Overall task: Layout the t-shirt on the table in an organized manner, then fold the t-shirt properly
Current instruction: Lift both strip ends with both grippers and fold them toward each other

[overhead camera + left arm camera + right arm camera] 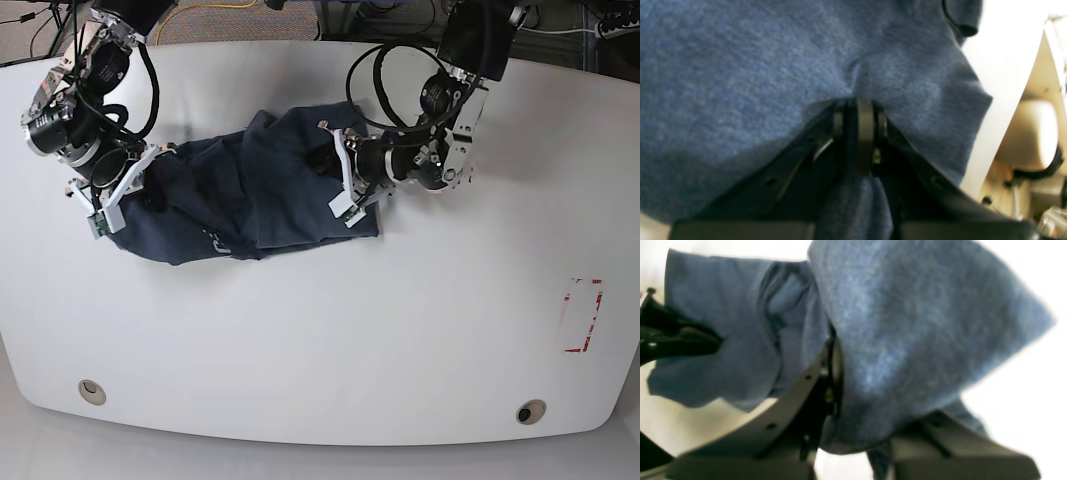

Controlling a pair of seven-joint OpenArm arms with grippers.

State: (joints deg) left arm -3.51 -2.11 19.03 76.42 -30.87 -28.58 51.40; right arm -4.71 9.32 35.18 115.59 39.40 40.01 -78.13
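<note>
The dark blue heathered t-shirt (260,190) lies bunched and wrinkled on the white table (320,320), left of centre, with a bit of white print showing at its front edge. My left gripper (338,170) is shut on the shirt's right end; in the left wrist view its fingers (864,133) pinch a pucker of the shirt's fabric (773,66). My right gripper (145,185) is shut on the shirt's left end; in the right wrist view the shirt's cloth (923,323) drapes over its fingers (831,373), lifted well off the table.
Two metal grommet holes (92,391) (531,411) sit near the front edge. A red-outlined rectangle (583,315) marks the right side. Cables and floor lie beyond the far edge. The table edge (1000,66) shows right of the cloth.
</note>
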